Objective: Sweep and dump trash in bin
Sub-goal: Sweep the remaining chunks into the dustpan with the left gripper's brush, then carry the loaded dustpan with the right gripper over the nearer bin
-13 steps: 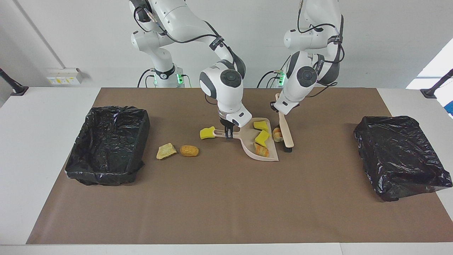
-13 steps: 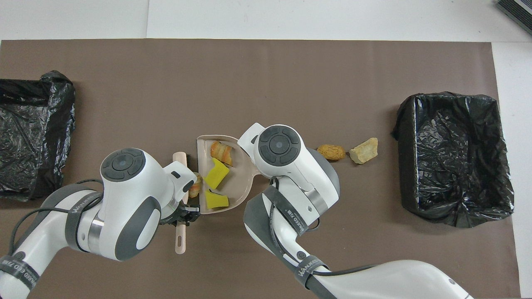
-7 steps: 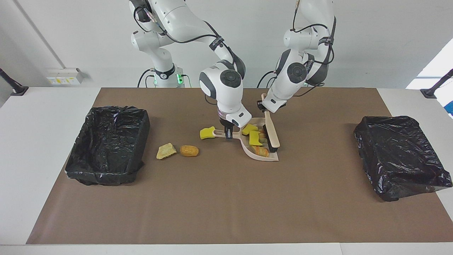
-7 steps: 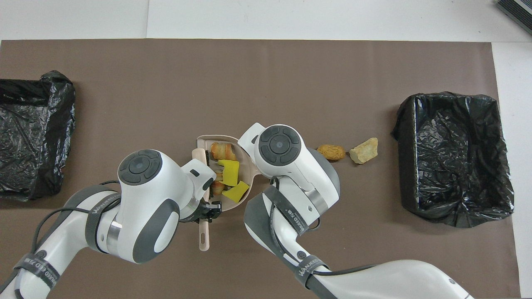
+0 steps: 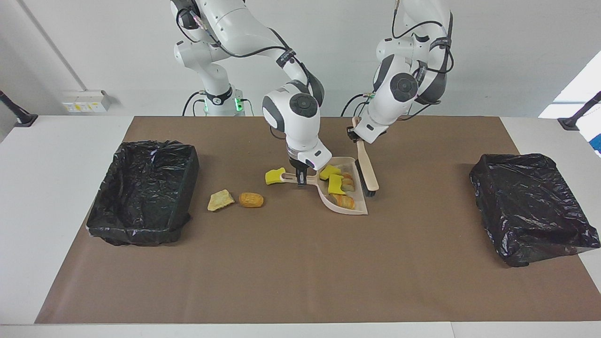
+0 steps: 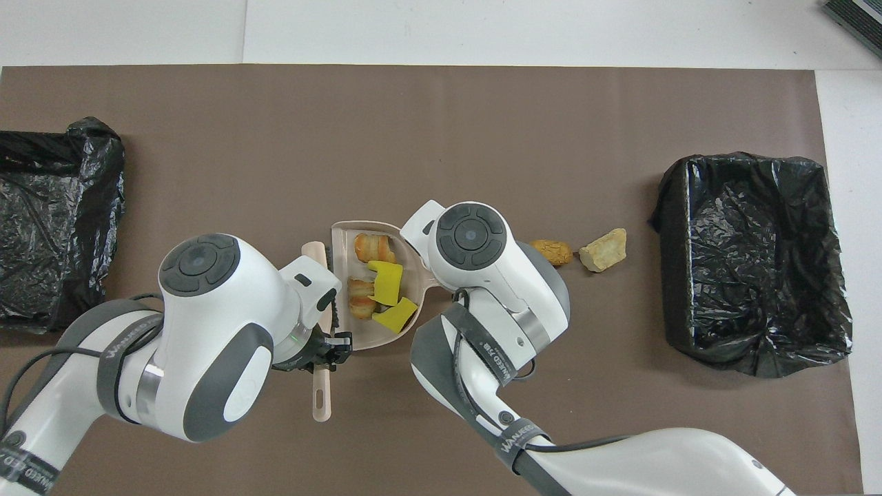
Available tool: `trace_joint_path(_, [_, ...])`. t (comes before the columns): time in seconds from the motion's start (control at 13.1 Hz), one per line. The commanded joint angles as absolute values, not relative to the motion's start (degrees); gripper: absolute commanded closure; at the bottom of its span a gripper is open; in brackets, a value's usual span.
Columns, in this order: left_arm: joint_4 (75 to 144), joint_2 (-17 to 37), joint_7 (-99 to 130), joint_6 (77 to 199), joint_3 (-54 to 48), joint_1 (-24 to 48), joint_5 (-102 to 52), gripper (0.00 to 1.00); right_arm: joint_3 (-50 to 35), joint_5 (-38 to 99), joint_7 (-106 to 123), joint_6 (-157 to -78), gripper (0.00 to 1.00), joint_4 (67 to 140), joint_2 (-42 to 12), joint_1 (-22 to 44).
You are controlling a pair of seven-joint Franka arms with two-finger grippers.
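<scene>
My right pincer (image 5: 303,180) is clamped on the handle of the beige dustpan (image 5: 353,205), its handle end at about the same height as a moment ago. My left pincer (image 5: 353,136) grips the handle of the brush (image 5: 365,170); half a second back the bristles were inside the pan, now the brush has pulled out and hangs just beside the pan's open edge, toward the left arm's end of the desk (image 5: 300,263).

Four scraps are bunched in the pan: two yellow sponge chunks (image 6: 387,282) and two orange-striped pieces (image 6: 373,245), same pile as before. Another yellow chunk (image 5: 273,176) lies on the desk touching the tip of the pan handle. The brown nugget (image 5: 250,199) and tan wedge (image 5: 220,200) haven't budged; they sit side by side between the pan and the lined bin (image 5: 145,192) at the right arm's end. A second black-bagged bin (image 5: 530,206) sits at the left arm's end.
</scene>
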State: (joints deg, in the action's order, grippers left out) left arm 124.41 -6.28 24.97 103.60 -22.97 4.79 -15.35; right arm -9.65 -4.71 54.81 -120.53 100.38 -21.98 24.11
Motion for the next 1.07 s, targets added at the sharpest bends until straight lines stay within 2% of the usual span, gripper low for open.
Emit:
trace_joint_path(0.0, [128.04, -13.87, 26.01, 100.81, -23.38, 5.44, -14.77, 1.00, -10.02, -4.31, 59.93, -117.69, 1.00, 100.73, -18.38, 19.79])
trace_joint_path(0.15, [132.52, -19.92, 26.54, 100.90, -26.35, 6.06, -14.77, 1.00, -10.02, -3.78, 60.99, -114.63, 1.00, 98.97, -16.62, 16.81])
trace_joint_path(0.23, [132.97, -21.26, 27.76, 100.55, -28.37, 6.06, -14.85, 1.00, -10.11, -3.52, 63.00, -112.96, 1.00, 97.92, -16.26, 14.26])
trace_joint_path(0.38, [133.85, -23.19, 30.92, 100.46, -32.41, 6.33, -16.07, 1.00, -10.11, -2.38, 69.40, -109.97, 1.00, 95.55, -15.56, 8.73])
trace_joint_path(0.61, [137.45, -23.20, 32.52, 103.69, -36.03, 9.04, -21.42, 1.00, -9.76, 0.00, 78.28, -109.78, 1.00, 94.84, -13.10, 0.55])
trace_joint_path(0.76, [141.39, -23.73, 33.05, 106.77, -36.04, 12.73, -23.62, 1.00, -9.76, -0.09, 84.43, -109.08, 1.00, 93.61, -12.22, -5.24])
trace_joint_path(0.99, [148.69, -28.11, 33.13, 112.23, -36.04, 17.48, -26.63, 1.00, -9.58, -0.61, 92.34, -105.47, 1.00, 92.64, -10.11, -11.76])
